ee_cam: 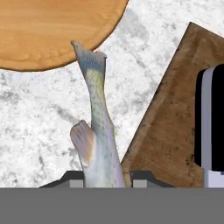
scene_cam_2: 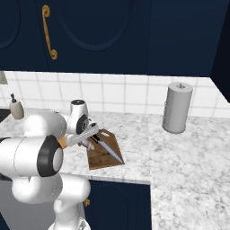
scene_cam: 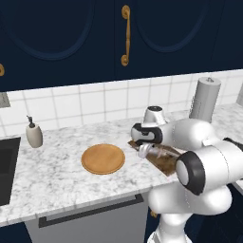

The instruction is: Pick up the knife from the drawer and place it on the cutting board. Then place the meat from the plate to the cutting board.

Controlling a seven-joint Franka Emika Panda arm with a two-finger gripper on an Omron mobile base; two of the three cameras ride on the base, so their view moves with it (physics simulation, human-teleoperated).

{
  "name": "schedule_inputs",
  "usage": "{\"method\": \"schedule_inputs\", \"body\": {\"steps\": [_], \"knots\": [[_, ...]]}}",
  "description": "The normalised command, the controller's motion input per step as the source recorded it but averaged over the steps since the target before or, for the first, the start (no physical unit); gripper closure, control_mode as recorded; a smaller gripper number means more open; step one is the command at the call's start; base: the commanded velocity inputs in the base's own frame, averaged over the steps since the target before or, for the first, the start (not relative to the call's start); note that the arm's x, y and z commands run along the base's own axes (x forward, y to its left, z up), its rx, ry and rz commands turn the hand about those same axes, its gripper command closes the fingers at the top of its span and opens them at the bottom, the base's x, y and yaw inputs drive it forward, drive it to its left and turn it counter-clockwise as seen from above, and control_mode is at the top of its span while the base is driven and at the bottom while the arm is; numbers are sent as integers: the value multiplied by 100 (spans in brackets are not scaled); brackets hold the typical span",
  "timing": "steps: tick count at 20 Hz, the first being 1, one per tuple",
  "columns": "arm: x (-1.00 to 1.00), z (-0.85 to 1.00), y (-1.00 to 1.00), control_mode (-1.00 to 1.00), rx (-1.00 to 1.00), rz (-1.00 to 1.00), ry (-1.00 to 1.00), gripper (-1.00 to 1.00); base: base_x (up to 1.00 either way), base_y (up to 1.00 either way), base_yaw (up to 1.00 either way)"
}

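Marble counter [scene_cam: 57,175] runs along a white tile wall, navy upper cabinets [scene_cam: 61,38] w/ brass handle [scene_cam: 126,34] above. Grey paper-towel roll [scene_cam_2: 177,107] stands upright at the back, well apart from the rest. Cutting board [scene_cam_2: 104,155], dark brown, lies flat on the counter near its front edge, partly behind the arm in left base view. Plate [scene_cam: 103,158], round tan, sits flat just beside the board, not touching it, nothing on it. Knife [scene_cam_2: 107,147] lies on the board: silver blade toward the front corner, black handle [ee_cam: 210,118] toward the back. Soap dispenser [scene_cam: 33,133] near sink edge, far left. Gripper [ee_cam: 107,177] clenched on the meat [ee_cam: 98,127], a fish-like piece, tail end pointing away from the fingers, hanging over bare counter betw plate and board, tail tip overlapping the plate rim in hand view.
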Motion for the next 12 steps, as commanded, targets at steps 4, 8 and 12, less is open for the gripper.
{"method": "schedule_inputs", "body": {"steps": [4, 8, 12], "knots": [[0, 0, -71, -100, 0, 0, 8, 100, 0, 0, 0], [0, -2, -55, -100, 0, 0, 6, 100, 0, 0, 0], [-2, -7, -41, -100, 0, 0, 0, 100, 0, 0, 0]]}}
